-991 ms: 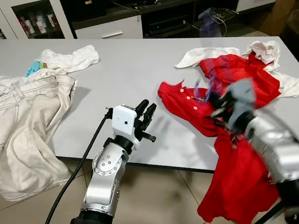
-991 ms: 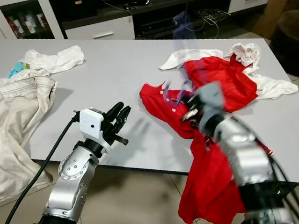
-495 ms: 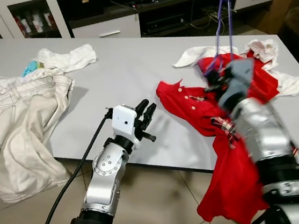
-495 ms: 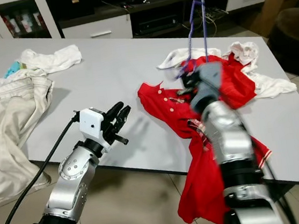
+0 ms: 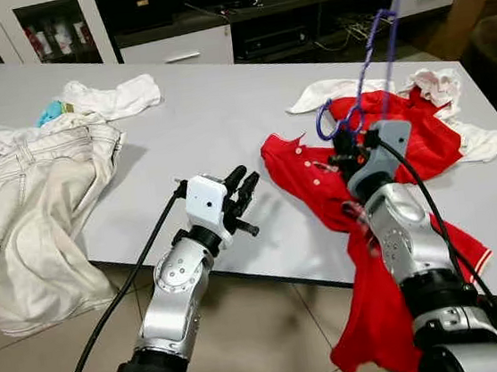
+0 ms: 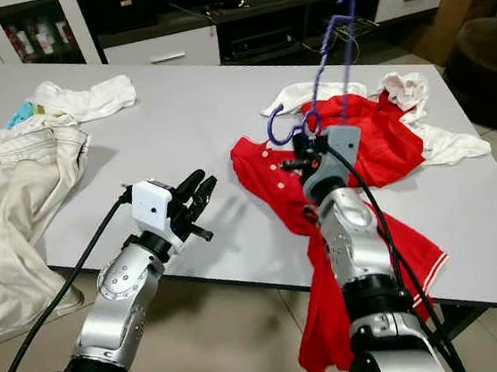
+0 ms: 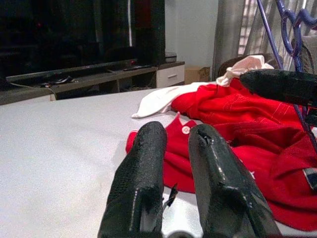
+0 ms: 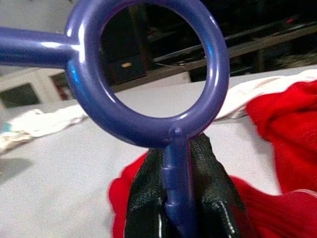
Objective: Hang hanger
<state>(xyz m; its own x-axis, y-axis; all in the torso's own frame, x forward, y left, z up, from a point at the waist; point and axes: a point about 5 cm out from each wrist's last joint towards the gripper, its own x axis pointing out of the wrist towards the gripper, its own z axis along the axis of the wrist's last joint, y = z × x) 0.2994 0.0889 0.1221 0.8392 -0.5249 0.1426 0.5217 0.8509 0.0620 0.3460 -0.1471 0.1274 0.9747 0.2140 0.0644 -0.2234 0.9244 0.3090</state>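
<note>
Right end effector (image 5: 350, 143) clamped on purple hanger (image 5: 369, 64), long axis rising up and away above red shirt (image 5: 404, 132) on tabletop (image 5: 222, 108). Left end effector (image 5: 241, 187) empty, fingers nearly together (farther arm, idle).

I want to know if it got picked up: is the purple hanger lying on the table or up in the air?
Up in the air. The right end effector is shut on the purple hanger, holding it above the red shirt.
</note>
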